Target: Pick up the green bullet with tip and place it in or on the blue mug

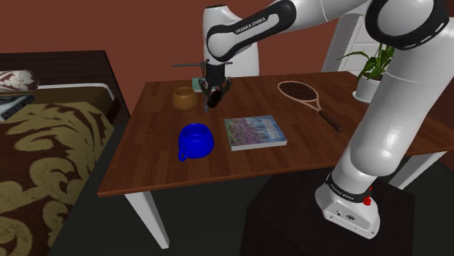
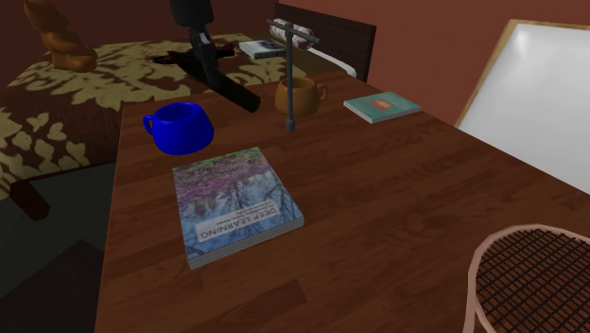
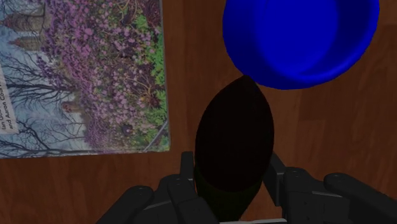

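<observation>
pincer [image 3: 232, 170] with dark bullet [image 3: 234, 137] aloft near blue mug [image 3: 299, 38]

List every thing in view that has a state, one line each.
gripper: shut on the bullet.
bullet: dark, clasped between the fingers, tip toward the blue mug, not yet in it.
blue mug: upright, empty, standing on the table.
brown mug: upright on the table.
large book: closed, lying flat.
racket: lying flat on the table.
</observation>
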### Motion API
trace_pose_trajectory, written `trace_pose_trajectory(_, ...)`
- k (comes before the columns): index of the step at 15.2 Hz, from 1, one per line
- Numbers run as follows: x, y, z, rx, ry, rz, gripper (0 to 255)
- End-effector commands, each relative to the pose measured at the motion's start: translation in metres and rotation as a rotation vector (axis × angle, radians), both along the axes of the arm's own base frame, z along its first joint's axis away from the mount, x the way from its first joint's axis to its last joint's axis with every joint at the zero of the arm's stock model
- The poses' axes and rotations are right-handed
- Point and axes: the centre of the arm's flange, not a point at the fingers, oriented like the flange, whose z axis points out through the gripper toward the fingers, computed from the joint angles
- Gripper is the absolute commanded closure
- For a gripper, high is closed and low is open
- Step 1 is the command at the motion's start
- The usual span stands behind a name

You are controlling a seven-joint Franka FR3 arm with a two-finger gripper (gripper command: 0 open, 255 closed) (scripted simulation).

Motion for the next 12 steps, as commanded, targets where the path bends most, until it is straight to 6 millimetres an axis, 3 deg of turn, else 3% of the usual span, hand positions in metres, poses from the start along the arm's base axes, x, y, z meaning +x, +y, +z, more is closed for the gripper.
trace_pose_trajectory(1,-0.004,0.028,0.003,0.000,-0.001,-0.001,255)
trace_pose_trajectory(11,-0.022,0.159,0.007,0.000,-0.001,-0.001,255)
trace_pose_trajectory(12,-0.023,0.164,0.007,0.000,-0.001,-0.001,255)
